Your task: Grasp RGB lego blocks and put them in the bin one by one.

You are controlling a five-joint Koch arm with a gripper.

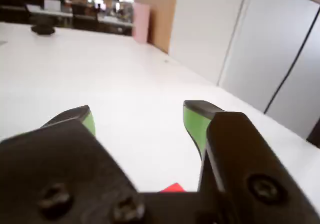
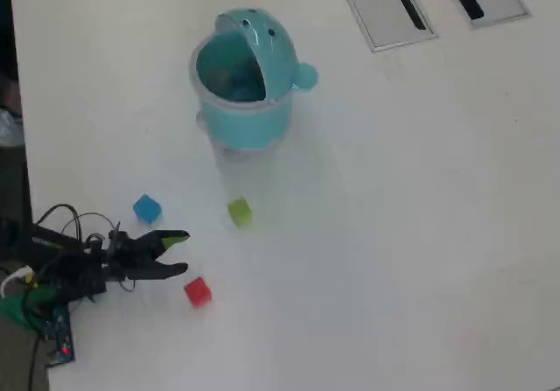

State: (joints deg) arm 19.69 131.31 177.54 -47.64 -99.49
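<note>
In the overhead view three small blocks lie on the white table: a blue one (image 2: pixel 147 208), a yellow-green one (image 2: pixel 240 212) and a red one (image 2: pixel 198 292). The turquoise bin (image 2: pixel 245 80) stands farther up with its domed lid flipped open. My gripper (image 2: pixel 179 253) is at the lower left, open and empty, between the blue and red blocks and touching neither. In the wrist view the gripper (image 1: pixel 142 115) shows green-padded fingers spread wide over bare table. A corner of the red block (image 1: pixel 174 187) peeks out below, just past the gripper body.
Two grey slotted panels (image 2: pixel 385 6) are set into the table at the top of the overhead view. Cables and a circuit board (image 2: pixel 54 338) sit at the arm's base by the table's left edge. In the wrist view, partition walls (image 1: pixel 260 48) rise at the right.
</note>
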